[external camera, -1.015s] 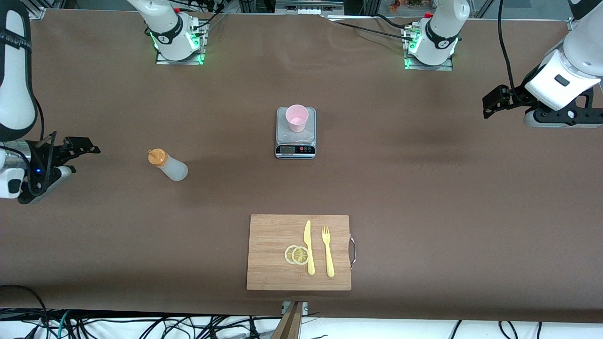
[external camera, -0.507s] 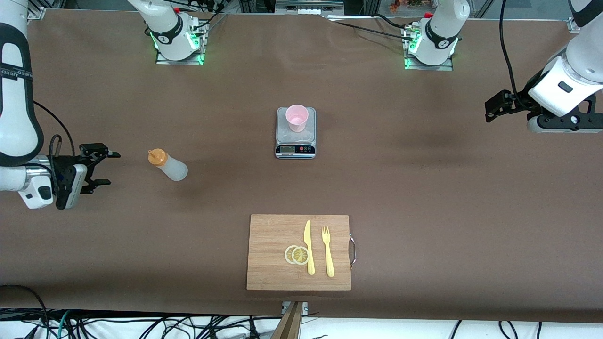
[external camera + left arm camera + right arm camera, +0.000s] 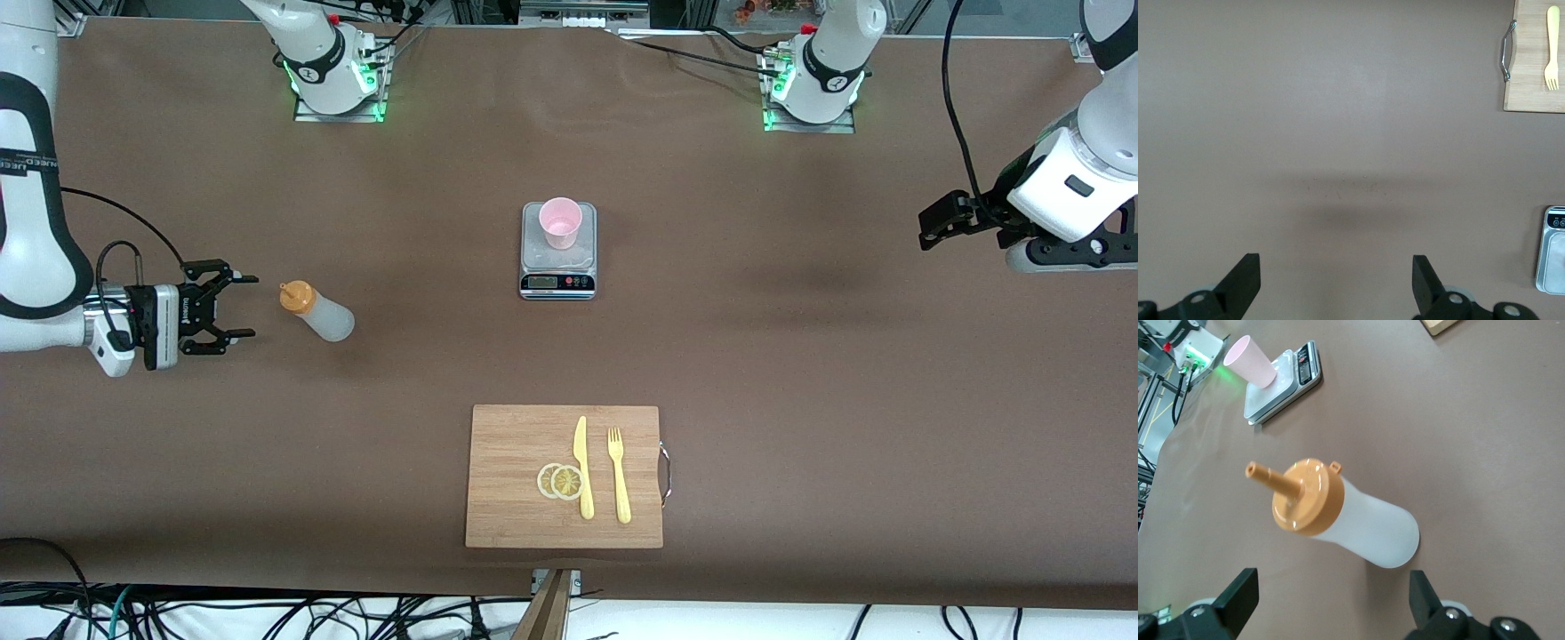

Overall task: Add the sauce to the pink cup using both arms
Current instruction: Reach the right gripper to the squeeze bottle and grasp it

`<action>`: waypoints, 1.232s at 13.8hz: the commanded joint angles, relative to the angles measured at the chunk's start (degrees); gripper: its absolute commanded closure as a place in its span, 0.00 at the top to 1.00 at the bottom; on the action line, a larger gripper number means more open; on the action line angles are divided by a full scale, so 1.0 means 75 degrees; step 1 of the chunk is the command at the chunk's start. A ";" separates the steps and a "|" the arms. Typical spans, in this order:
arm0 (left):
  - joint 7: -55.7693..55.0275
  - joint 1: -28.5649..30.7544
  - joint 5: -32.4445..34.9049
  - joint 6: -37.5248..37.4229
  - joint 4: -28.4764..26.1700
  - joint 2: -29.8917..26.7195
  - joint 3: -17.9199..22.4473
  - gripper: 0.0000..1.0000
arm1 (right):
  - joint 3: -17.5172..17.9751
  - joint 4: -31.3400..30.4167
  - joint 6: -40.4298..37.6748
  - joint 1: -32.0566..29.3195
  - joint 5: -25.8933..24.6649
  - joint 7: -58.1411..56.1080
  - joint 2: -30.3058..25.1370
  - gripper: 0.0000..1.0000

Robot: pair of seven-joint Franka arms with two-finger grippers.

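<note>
The sauce bottle (image 3: 318, 313), whitish with an orange nozzle cap, stands on the brown table toward the right arm's end. My right gripper (image 3: 233, 307) slants down just beside its cap, fingers open and empty. In the right wrist view the bottle (image 3: 1351, 520) fills the middle, a little ahead of the open right gripper (image 3: 1331, 597). The pink cup (image 3: 561, 222) sits upright on a small kitchen scale (image 3: 578, 258) at mid-table, also seen as cup (image 3: 1250, 361). My left gripper (image 3: 929, 227) hovers open over bare table at the left arm's end, shown as (image 3: 1336, 280).
A wooden cutting board (image 3: 516, 480) lies nearer the front camera than the scale, carrying a yellow knife (image 3: 582, 467), a yellow fork (image 3: 619, 476) and two lemon slices (image 3: 560, 481). The left wrist view catches the board's handle end (image 3: 1535, 80) and the scale's edge (image 3: 1553, 250).
My right gripper has turned and moved toward the sauce bottle, ending close beside its cap. The left gripper has shifted slightly. Bottle and cup have not moved.
</note>
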 commanded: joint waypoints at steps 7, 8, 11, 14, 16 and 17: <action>-0.0046 0.0038 -0.0028 -0.0052 0.0257 0.0158 -0.0053 1.00 | 0.0065 -0.0700 -0.0025 -0.0376 0.1940 -0.3888 0.0750 1.00; -0.0046 0.0038 -0.0039 -0.0052 0.0257 0.0158 -0.0053 1.00 | 0.0065 -0.0746 -0.0072 -0.0389 0.2023 -0.4100 0.0820 1.00; 0.0001 0.0038 -0.0039 -0.0064 0.0257 0.0158 -0.0053 1.00 | 0.0065 -0.0992 -0.0235 -0.0447 0.2328 -0.4675 0.0833 1.00; 0.0001 0.0038 -0.0039 -0.0064 0.0350 0.0158 -0.0065 1.00 | 0.0077 -0.1063 -0.0540 -0.0459 0.2609 -0.4945 0.0833 1.00; 0.0012 0.0038 -0.0039 -0.0064 0.0350 0.0158 -0.0065 1.00 | 0.0089 -0.1063 -0.0588 -0.0459 0.2785 -0.5144 0.0833 1.00; 0.0012 0.0038 -0.0039 -0.0064 0.0350 0.0158 -0.0065 1.00 | 0.0100 -0.1063 -0.0599 -0.0459 0.2786 -0.5180 0.0833 1.00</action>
